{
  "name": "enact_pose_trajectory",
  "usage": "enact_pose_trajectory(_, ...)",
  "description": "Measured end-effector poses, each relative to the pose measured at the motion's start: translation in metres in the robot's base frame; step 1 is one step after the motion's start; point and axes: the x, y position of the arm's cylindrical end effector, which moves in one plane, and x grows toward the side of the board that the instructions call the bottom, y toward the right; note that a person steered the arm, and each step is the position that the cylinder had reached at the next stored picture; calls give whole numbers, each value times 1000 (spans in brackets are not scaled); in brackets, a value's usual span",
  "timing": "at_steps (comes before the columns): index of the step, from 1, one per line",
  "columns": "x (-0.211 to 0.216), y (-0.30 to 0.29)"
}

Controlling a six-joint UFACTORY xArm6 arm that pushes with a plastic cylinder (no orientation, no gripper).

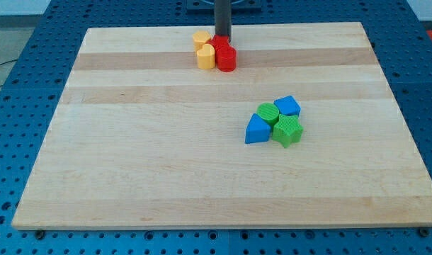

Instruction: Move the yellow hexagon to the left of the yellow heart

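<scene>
The wooden surface (131, 163) fills most of the view, resting on a blue perforated bench (18, 85). There is no pincer on this arm, only the dark rod, so no open or closed state can be told; my tip (222, 38) sits near the view's top edge of the surface.

Well apart from my tip, toward the view's bottom right, lies a tight cluster: a blue triangular block (257, 129), a blue block (287, 106), a green star-like block (287, 132) and a green round block (268, 112).

Just below my tip, two red blocks (223, 55) touch each other. Immediately to their left sit the yellow hexagon (200, 37) and, below it, the yellow heart (205, 57), touching.
</scene>
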Motion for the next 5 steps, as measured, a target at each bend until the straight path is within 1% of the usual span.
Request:
enact_pose_trajectory(3,24,-2)
enact_pose_trajectory(4,-14,-31)
enact_pose_trajectory(5,-17,-56)
